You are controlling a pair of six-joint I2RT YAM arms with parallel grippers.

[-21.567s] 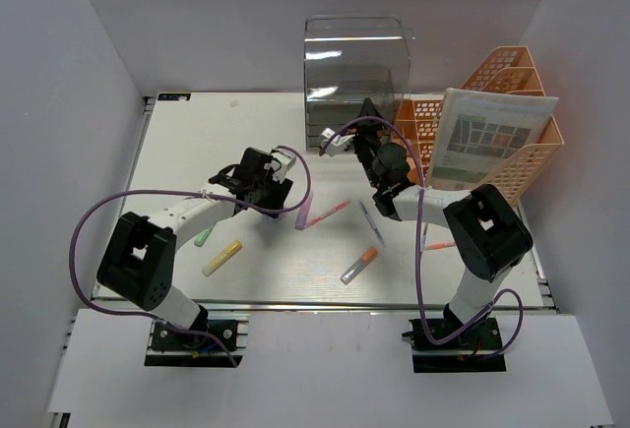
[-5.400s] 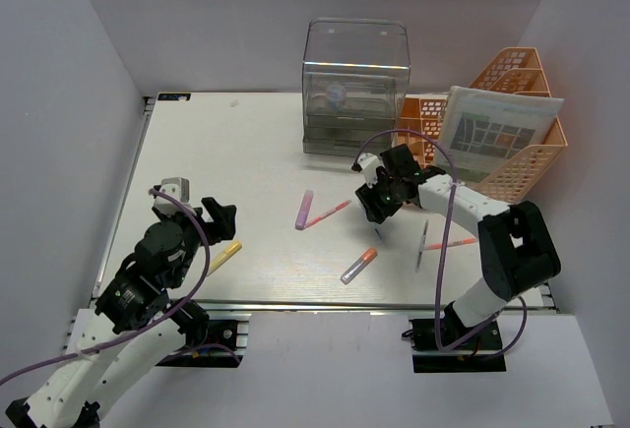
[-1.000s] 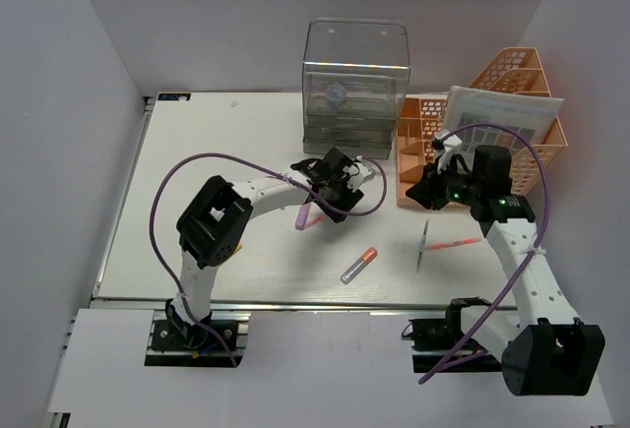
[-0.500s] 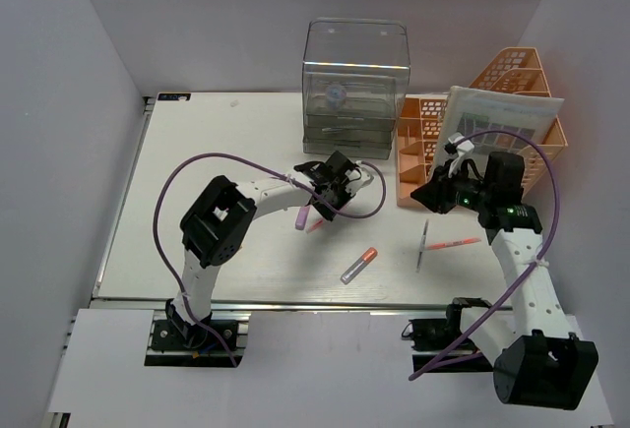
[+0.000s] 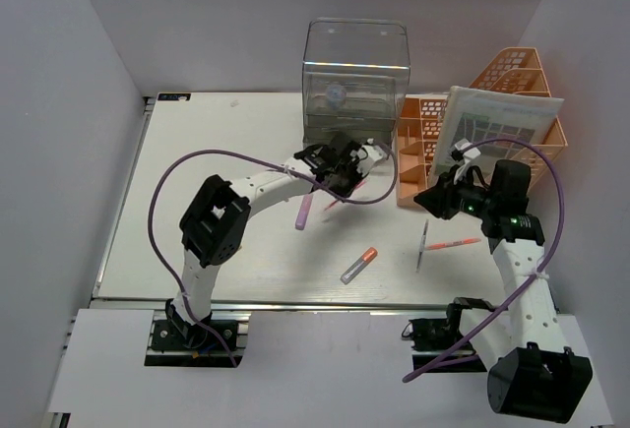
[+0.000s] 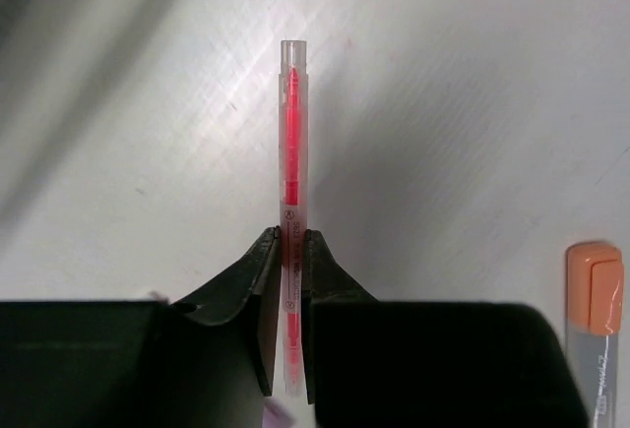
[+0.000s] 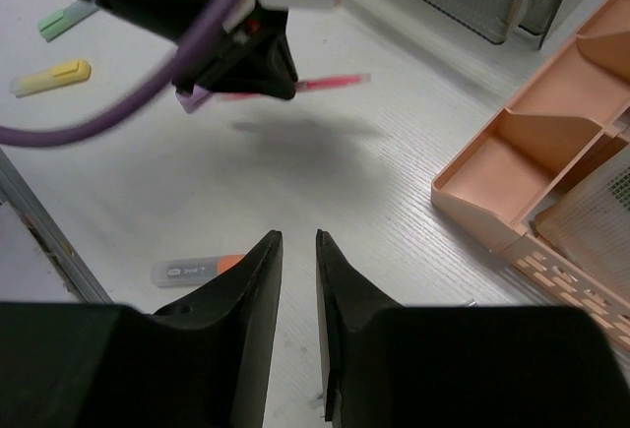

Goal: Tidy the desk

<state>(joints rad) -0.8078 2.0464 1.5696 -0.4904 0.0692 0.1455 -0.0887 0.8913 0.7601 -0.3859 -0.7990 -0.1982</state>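
Compared with half a second earlier, the left claw had drawn over the white bench toward the clear plastic drawer box, carrying the slim red translucent pen.

Its jaws were closed on the pen's lower barrel. The pen's long axis ran crosswise to the fingers, so it stuck out on both sides of them, clear of the bench. From above, the pen lay slanted just on the near side of the box, with its free end toward the orange mesh tray rack. The left arm already had it, so any drop-off looked to turn on swinging that free end toward a container.

Below the claw, a purple marker lay on the bench, and an orange-capped clear tube lay nearer the front. What the box drawers held could not be told. The rack's low front compartments showed nothing inside, and a printed booklet leaned in its upright part.

The right claw hung near the rack's front, its jaws a narrow gap apart and gripping nothing.
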